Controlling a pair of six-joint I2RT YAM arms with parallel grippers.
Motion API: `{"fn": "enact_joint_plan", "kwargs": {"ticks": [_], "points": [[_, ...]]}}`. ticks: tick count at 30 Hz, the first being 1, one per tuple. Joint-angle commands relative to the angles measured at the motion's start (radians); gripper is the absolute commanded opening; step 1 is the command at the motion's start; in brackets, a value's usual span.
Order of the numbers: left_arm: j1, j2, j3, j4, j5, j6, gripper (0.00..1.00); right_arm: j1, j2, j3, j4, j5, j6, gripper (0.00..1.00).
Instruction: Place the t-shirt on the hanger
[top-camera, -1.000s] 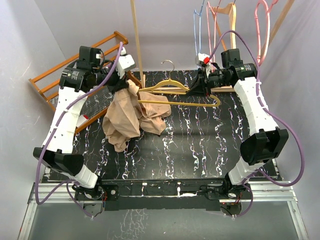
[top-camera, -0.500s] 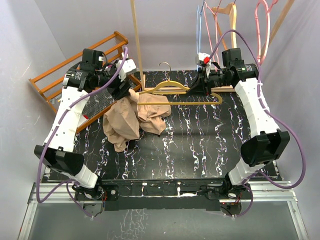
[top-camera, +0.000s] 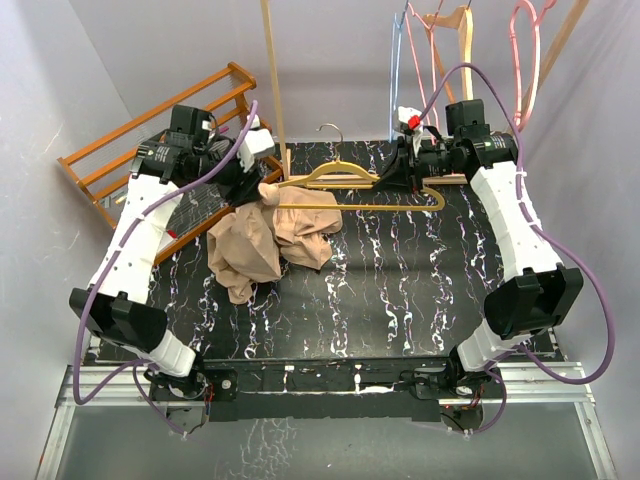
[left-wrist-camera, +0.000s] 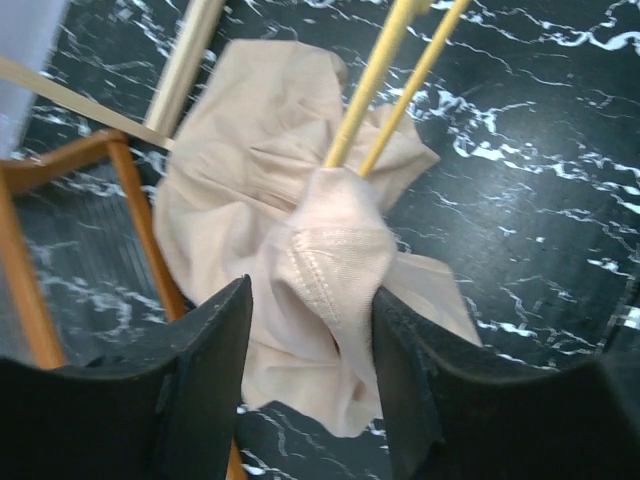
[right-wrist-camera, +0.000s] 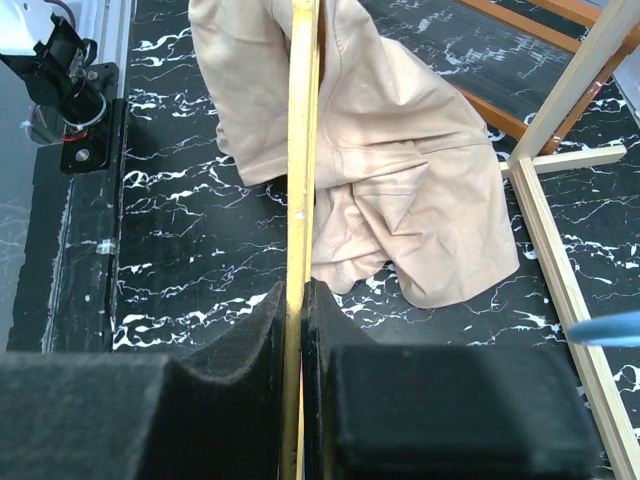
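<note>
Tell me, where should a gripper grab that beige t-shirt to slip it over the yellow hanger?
Probably the stitched edge of the t-shirt, from above: it bunches into a firm ridge over the end of the hanger, where the left gripper is closing on it.

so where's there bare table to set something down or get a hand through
The widest bare patch is the near and right part of the table, between the shirt, the hanger and the near edge. The far left is crowded: shirt, hanger end, left hand and rack.
</note>
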Motion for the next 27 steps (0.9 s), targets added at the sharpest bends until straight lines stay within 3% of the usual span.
{"fn": "enact_joint_plan", "kwargs": {"ticks": [1,4,7,12,19,27], "points": [[-0.01,-0.064,-0.079,-0.028,0.05,0.009,0.45,0.001,-0.044,0.003,0.072,-0.021,0.029,0.08],[-0.015,-0.067,-0.101,-0.051,0.057,0.013,0.31,0.001,-0.05,-0.006,0.089,-0.01,0.042,0.08],[-0.017,-0.071,-0.121,-0.047,0.044,0.01,0.01,0.001,-0.059,-0.025,0.112,-0.002,0.057,0.08],[-0.017,-0.1,-0.118,-0.005,-0.059,0.024,0.0,0.001,-0.07,-0.063,0.105,0.019,0.042,0.08],[-0.017,-0.099,-0.029,-0.039,-0.229,0.174,0.0,0.001,-0.098,-0.096,0.101,0.036,0.002,0.08],[-0.016,-0.068,0.026,-0.119,-0.253,0.22,0.0,-0.004,-0.11,-0.069,0.168,0.012,0.039,0.08]]}}
